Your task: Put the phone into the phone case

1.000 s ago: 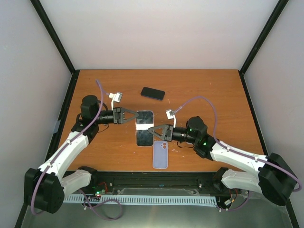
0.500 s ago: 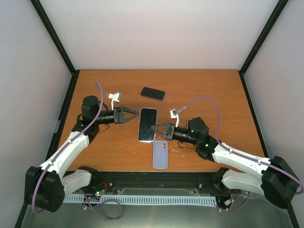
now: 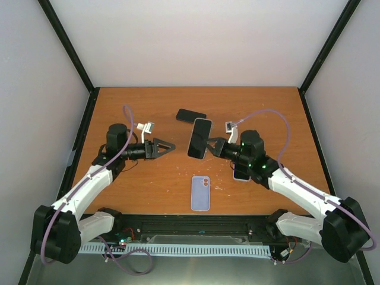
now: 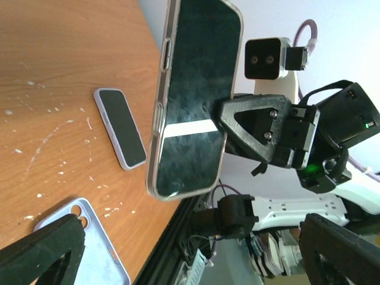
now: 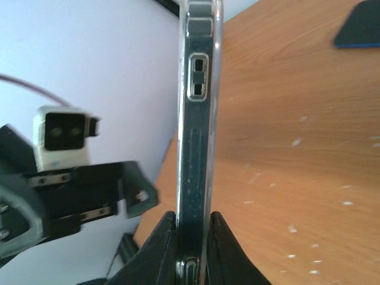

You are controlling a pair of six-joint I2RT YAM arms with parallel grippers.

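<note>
- Left gripper (image 3: 168,147): raised over the left half of the table (image 3: 267,107), pointing right. Its jaws are spread wide and we see nothing between them.
- Phone vs. left gripper: in the left wrist view the phone faces this gripper screen-on, framed between the two spread fingers. It is not touching them; a clear gap separates the two in the top view.
- Black phone (image 3: 190,116): lies flat toward the far side of the table, just beyond the held phone and apart from both grippers.
- Phone (image 3: 199,138): raised off the table at centre and held lengthwise front to back, its screen tilted up and to the left. It has a dark screen with a pale stripe across it.
- Phone case (image 3: 200,193): lavender, flat on the table near the front edge, with its camera cut-outs at the far end. It lies nearer the arm bases than the held phone and touches neither gripper.
- Right gripper (image 5: 193,249): clamped on the phone. The right wrist view shows both fingers (image 5: 163,240) pressing front and back, with the phone's side buttons above them. The hold is on the phone's right long edge, as seen in the left wrist view.
- Grey-edged phone (image 4: 120,127): flat on the table, partly hidden under the right arm in the top view.
</note>
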